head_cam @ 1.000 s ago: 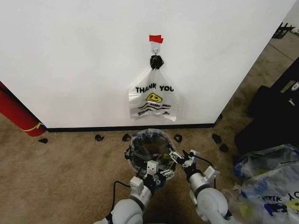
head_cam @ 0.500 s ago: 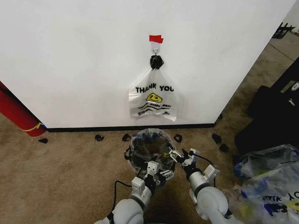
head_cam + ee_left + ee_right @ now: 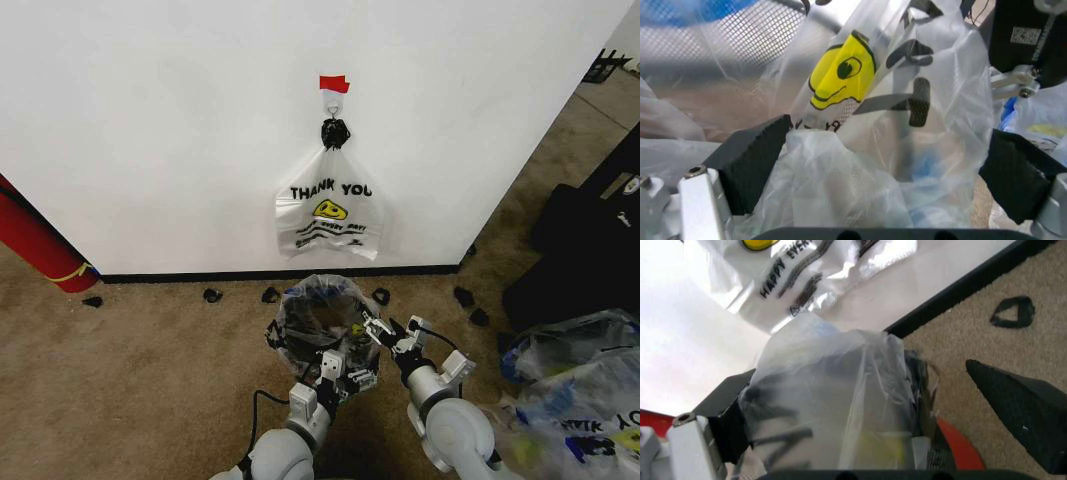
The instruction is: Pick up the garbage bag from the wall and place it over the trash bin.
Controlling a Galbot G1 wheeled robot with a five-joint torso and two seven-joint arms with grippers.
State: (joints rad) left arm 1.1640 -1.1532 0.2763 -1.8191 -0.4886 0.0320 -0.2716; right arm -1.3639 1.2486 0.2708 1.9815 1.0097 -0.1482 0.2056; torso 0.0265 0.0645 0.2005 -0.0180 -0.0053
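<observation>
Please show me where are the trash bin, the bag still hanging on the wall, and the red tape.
trash bin (image 3: 292, 345): head view, left mesh wall.
hanging THANK YOU bag (image 3: 330, 215): head view, smiley print.
red tape (image 3: 334, 83): head view, strip's middle.

Both tools (image 3: 335, 368) (image 3: 385, 335) sit at the bag-lined trash bin (image 3: 318, 318) below the wall (image 3: 150, 130).

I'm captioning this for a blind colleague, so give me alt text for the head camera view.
Both grippers, left gripper and right gripper, work at a clear garbage bag draped over a black mesh trash bin on carpet; behind, a "THANK YOU" bag hangs on the wall.
</observation>
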